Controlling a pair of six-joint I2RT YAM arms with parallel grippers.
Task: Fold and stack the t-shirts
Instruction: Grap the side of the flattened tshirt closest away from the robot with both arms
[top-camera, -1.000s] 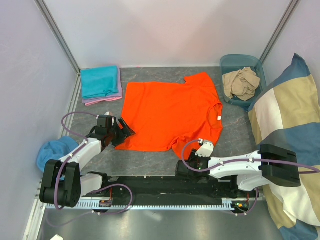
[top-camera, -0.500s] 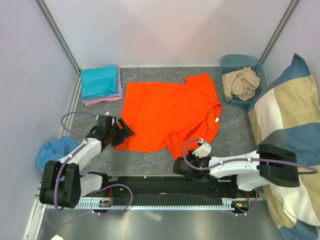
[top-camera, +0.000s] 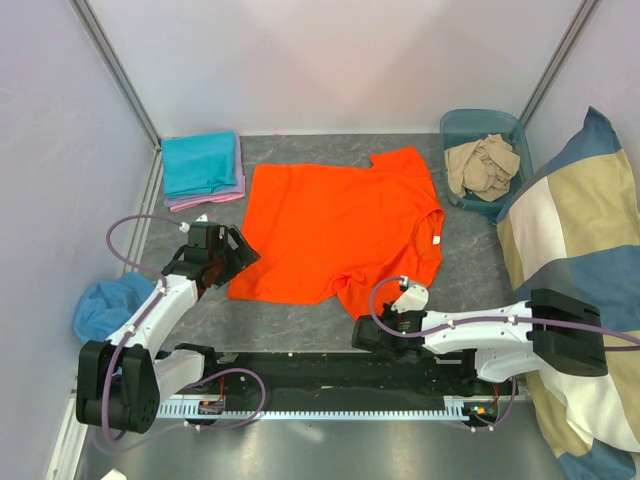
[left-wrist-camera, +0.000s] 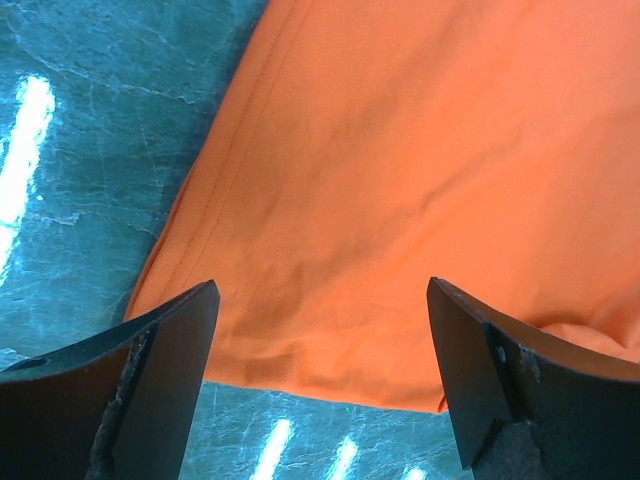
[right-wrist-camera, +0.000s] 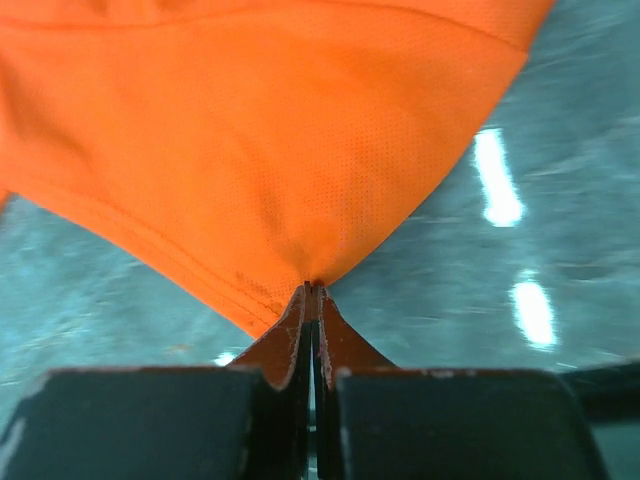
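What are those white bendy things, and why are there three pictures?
They are two robot arms, each ending in a two-fingered hand. One camera looks down from above; two ride on the wrists, showing each hand's fingers close up. On the grey table lies an orange t-shirt. The right hand pinches its near edge, shut tight. The left hand is wide open over the other near corner, holding nothing. Farther back: a folded teal shirt on a pink shirt, and a beige shirt in a bin.

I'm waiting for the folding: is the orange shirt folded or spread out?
Spread out. The orange shirt lies mostly flat on the table; only its near corner is pinched in the right end effector.
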